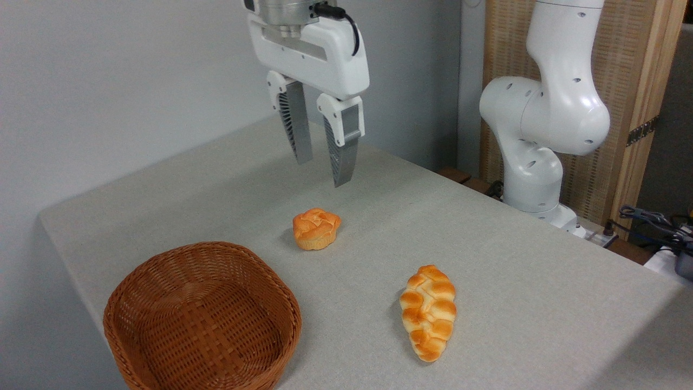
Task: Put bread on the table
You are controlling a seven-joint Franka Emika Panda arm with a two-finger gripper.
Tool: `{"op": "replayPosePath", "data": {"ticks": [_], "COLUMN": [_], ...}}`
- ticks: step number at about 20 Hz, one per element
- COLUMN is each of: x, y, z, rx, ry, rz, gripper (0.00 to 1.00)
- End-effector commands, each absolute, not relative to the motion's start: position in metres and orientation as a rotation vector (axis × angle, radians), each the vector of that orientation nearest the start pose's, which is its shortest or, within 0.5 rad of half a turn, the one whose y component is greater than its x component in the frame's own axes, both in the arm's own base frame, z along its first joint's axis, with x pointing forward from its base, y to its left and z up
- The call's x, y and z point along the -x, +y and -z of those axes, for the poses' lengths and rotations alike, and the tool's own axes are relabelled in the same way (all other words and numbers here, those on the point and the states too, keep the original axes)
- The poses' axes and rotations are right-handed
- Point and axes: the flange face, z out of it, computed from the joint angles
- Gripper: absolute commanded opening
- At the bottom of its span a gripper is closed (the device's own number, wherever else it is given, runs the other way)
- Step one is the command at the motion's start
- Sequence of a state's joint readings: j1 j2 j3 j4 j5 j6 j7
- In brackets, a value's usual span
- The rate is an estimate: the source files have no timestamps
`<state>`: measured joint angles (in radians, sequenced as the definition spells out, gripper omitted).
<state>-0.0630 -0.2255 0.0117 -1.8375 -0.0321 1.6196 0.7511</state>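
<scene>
The bread (428,311), a long braided golden loaf, lies flat on the grey-beige table (503,260) toward the front right. My gripper (322,172) hangs in the air well above the table, up and to the left of the loaf and behind the small orange bun (315,228). Its two fingers are apart with nothing between them, so it is open.
An empty brown wicker basket (203,317) stands at the front left of the table. The arm's white base (536,157) rises at the back right edge. Cables lie off the table at the far right.
</scene>
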Motion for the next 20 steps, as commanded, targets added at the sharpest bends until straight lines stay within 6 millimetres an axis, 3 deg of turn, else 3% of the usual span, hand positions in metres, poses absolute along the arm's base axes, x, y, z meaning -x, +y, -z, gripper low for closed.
{"op": "replayPosePath", "data": {"ticks": [1, 7, 8, 11, 20], "x": [-0.505, -0.518, -0.523, -0.541, -0.542], "y": [-0.05, -0.076, -0.077, -0.076, -0.075], "z": [-0.62, -0.611, -0.607, -0.618, -0.618], "rx": [2.975, 2.942, 2.943, 2.928, 2.945], "ry": [1.19, 1.219, 1.222, 1.237, 1.215], "rz": [0.031, 0.087, 0.075, 0.111, 0.104], "gripper": [1.0, 1.0, 1.0, 1.0, 1.0]}}
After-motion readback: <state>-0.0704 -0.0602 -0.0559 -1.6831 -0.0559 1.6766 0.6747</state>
